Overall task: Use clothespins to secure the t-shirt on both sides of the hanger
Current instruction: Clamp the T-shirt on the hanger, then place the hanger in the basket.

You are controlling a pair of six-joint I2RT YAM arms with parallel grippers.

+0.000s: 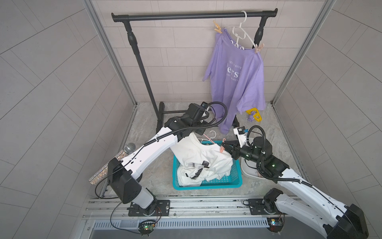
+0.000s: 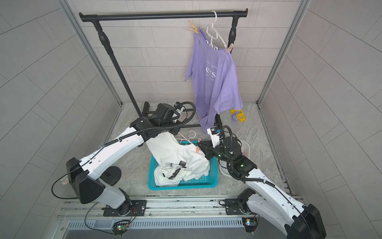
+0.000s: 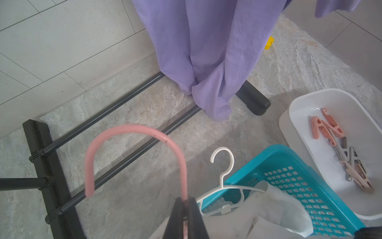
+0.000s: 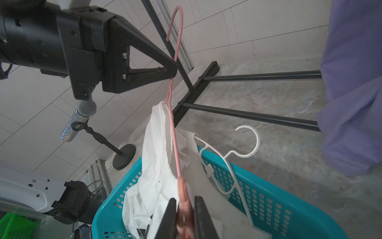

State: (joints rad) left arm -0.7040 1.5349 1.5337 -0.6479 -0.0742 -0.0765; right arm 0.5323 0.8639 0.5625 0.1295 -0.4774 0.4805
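At one o'clock a lilac cloth t-shirt (image 1: 237, 78) hangs with white print; the large "ers" reads clearly. The left end effector (image 3: 187, 207) pinches tight the neck of a thin pink hanger (image 3: 132, 127) carrying a white t-shirt (image 1: 198, 155) above the teal plastic basket (image 1: 206, 185). The right end effector (image 4: 185, 201) grips a salmon-pink plastic clothespin (image 4: 183, 191) at the hanger's shoulder. More clothespins (image 3: 324, 128) lie in the white tub (image 3: 306, 103) at the basket's three o'clock.
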